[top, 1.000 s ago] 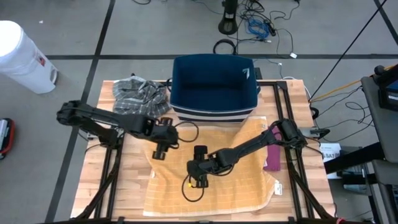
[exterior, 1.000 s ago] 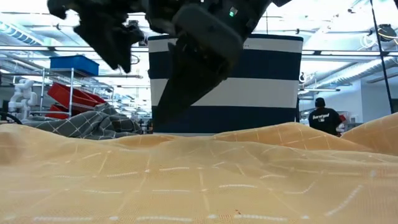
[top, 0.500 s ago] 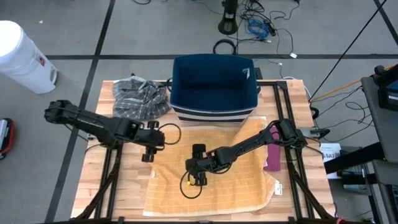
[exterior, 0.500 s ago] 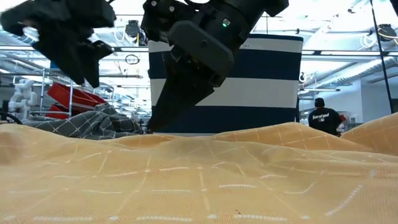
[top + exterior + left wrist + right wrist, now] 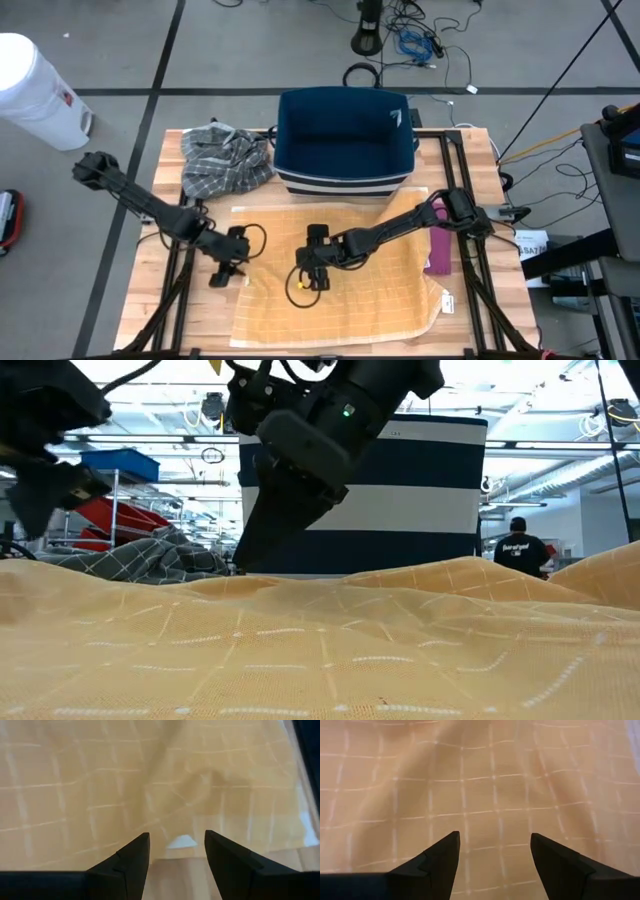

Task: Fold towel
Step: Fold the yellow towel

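The yellow towel with a white grid lies spread and rumpled on the wooden table. My left gripper hangs open, slanting down, over the towel's left edge. In the left wrist view a small white tag shows between its fingers, with bare wood beside it. My right gripper is open too, low over the towel's middle left. In the low view its fingertips show just above the towel's ridge.
A blue-and-white striped basket stands at the towel's far edge. A grey plaid cloth lies at the far left. A purple item lies beside the towel's right edge. A white bucket stands on the floor.
My left gripper has swung from over the towel's far left part toward the table's left and near edges, sinking and rolling, to the towel's left edge. My right gripper has edged a little toward the left. The towel lies as before.
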